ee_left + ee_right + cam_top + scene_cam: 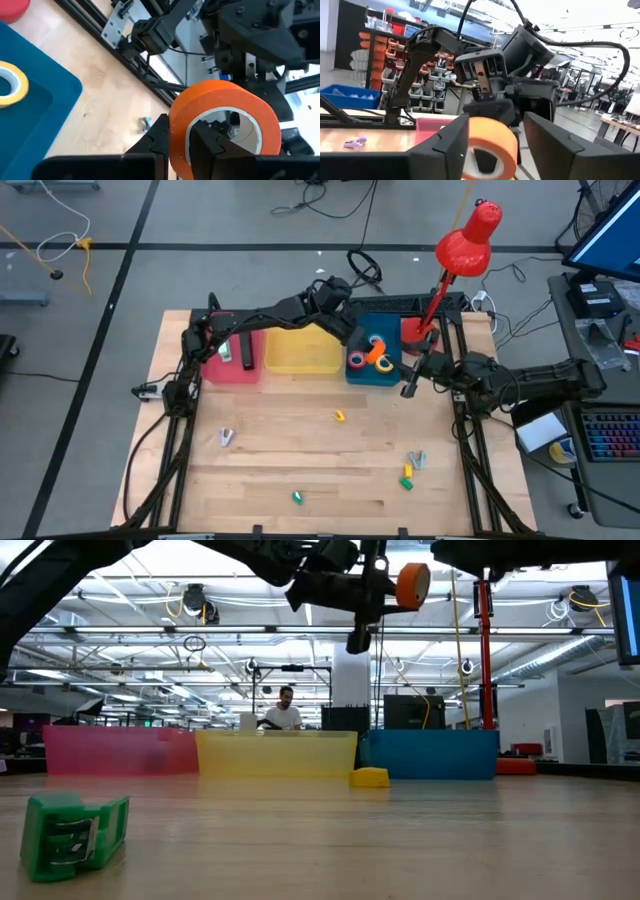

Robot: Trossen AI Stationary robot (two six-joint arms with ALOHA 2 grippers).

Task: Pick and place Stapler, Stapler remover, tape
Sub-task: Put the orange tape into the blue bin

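Note:
My left gripper (182,135) reaches from the left over the blue bin (358,376) and is shut on an orange tape roll (380,357), which also shows high in the low view (412,585). A yellow roll (10,86) and a blue roll (356,361) lie in the blue bin. My right gripper (409,387) hangs open by the bin's right edge. In the right wrist view its fingers (447,145) frame the orange roll (487,147) from farther off. A grey stapler (247,351) lies in the pink bin (215,370). My left gripper holds the orange roll by its ring wall (177,122), one finger (207,142) inside the centre hole and one (159,137) outside. The roll stands on edge, lifted clear above the blue bin.
A yellow bin (300,363) stands between the pink and blue ones. Small staple removers lie on the wood: yellow (340,416), purple (226,438), green (298,497), and a green and grey pair (411,468). A red desk lamp (468,242) rises at the back right.

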